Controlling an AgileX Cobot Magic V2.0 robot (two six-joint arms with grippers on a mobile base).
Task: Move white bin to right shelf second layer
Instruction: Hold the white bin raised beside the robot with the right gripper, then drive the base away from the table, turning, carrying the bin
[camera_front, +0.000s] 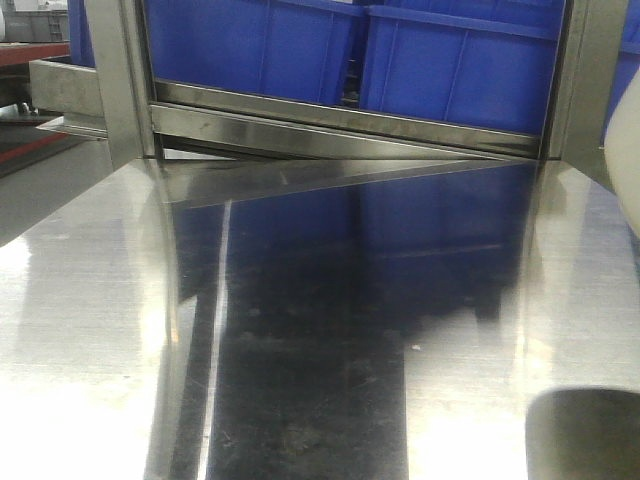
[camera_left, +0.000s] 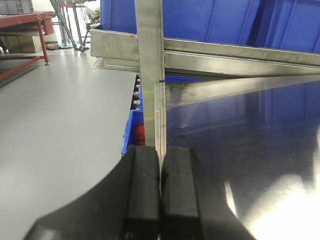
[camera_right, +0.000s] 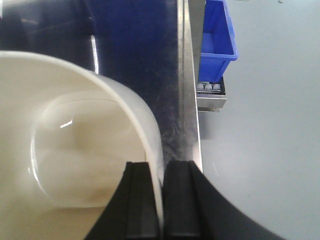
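While white bin (camera_right: 75, 150) was held by rim wall, right tool (camera_right: 162, 200) was seen clamped narrow on it, one finger inside, one outside. Bin was seen over desk (camera_front: 300, 330), near desk's right edge, mouth upward, rounded-square, no marked long axis. Left tool (camera_left: 160, 185) was pressed together, empty, at desk's left edge, farther off. Roller track (camera_right: 210, 87) was noted beyond desk's right edge; target layer not confirmed.

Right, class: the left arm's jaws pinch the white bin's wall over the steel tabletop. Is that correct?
No: the right arm's jaws pinch the white bin's wall, one inside and one outside, over the steel tabletop. The right wrist view shows it; the left arm's jaws are shut on nothing.
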